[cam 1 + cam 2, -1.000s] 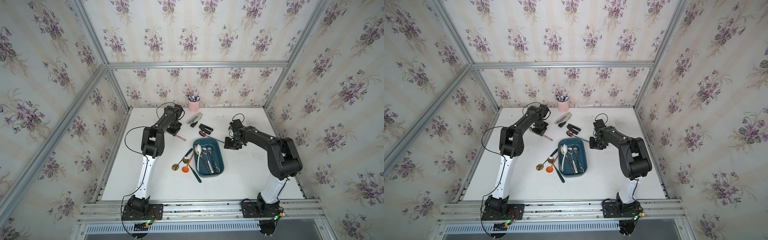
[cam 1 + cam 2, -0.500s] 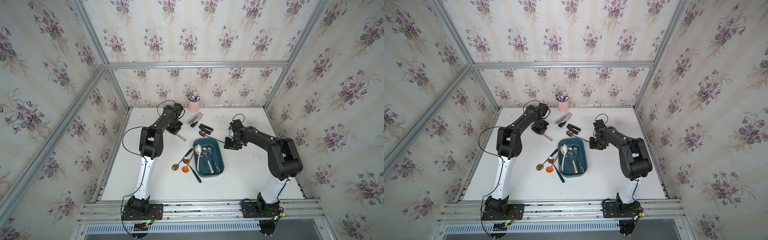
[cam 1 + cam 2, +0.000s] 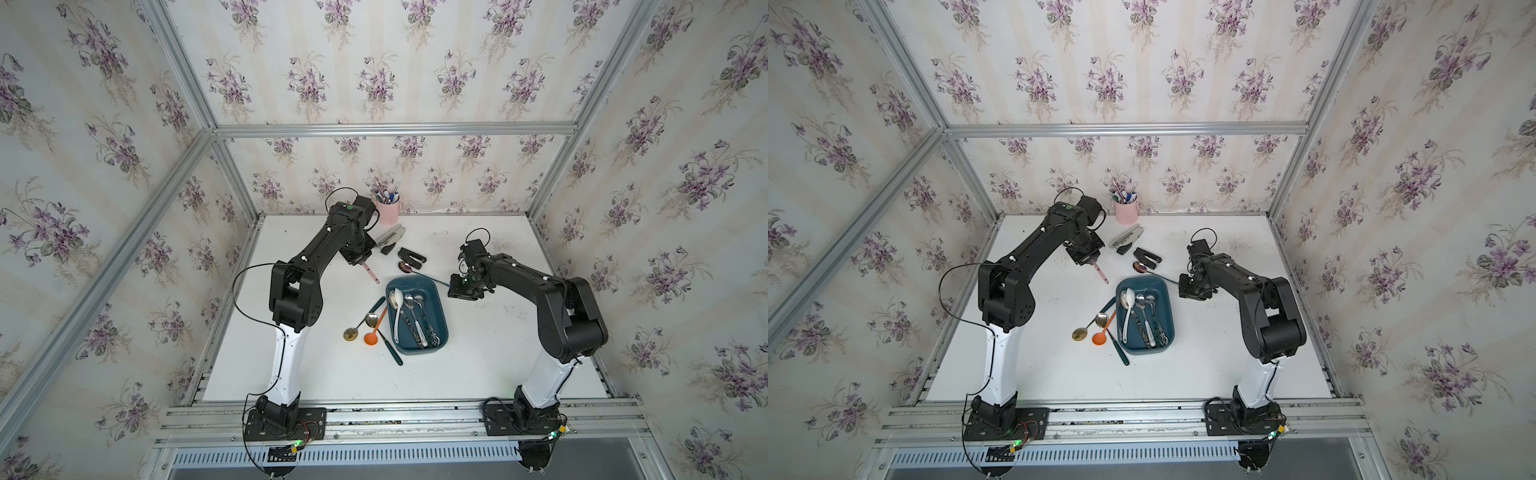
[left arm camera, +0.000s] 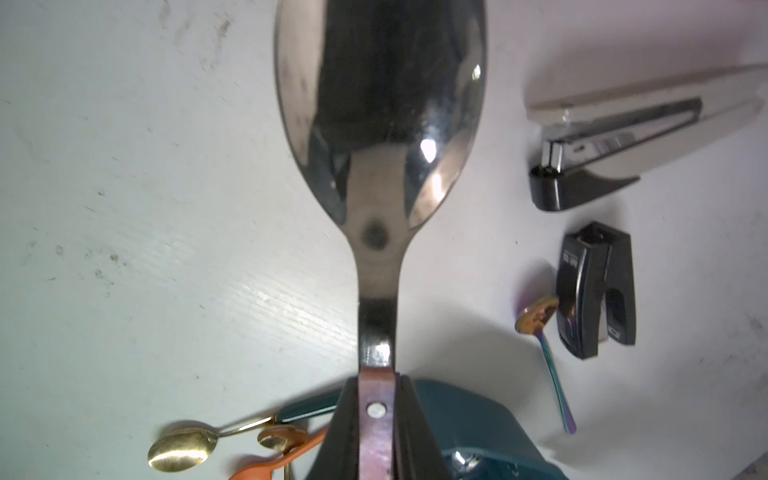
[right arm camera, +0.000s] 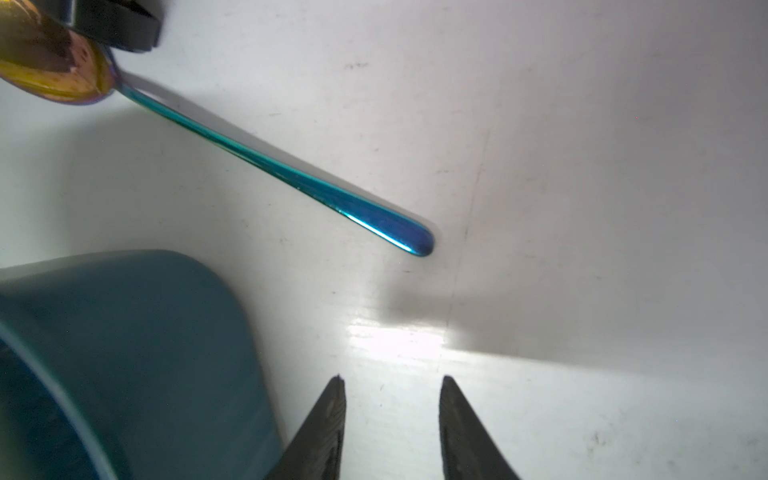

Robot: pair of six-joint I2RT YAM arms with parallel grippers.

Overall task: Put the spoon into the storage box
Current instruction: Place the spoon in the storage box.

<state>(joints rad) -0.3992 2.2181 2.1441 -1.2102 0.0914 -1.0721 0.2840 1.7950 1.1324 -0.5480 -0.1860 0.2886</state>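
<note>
- While the left gripper (image 4: 376, 397) pinches the pink-handled spoon (image 4: 380, 104) by its handle, toward the table's far edge, the bowl sticks out clear, ready to carry.
- Storage box (image 3: 434, 293) sits mid-table, already holding spoons.
- Right gripper (image 5: 390, 382), jaws part-spread and empty, hovers beside the rainbow spoon (image 5: 291, 174), likely lining up a grasp.

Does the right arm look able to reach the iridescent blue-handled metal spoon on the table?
Probably yes: the open right gripper sits near the handle tip of the iridescent blue-handled spoon, only bare white table between.

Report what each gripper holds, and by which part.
Left gripper: pink-handled spoon, gripped on its handle near the bowl. Right gripper: nothing, jaws open.
</note>
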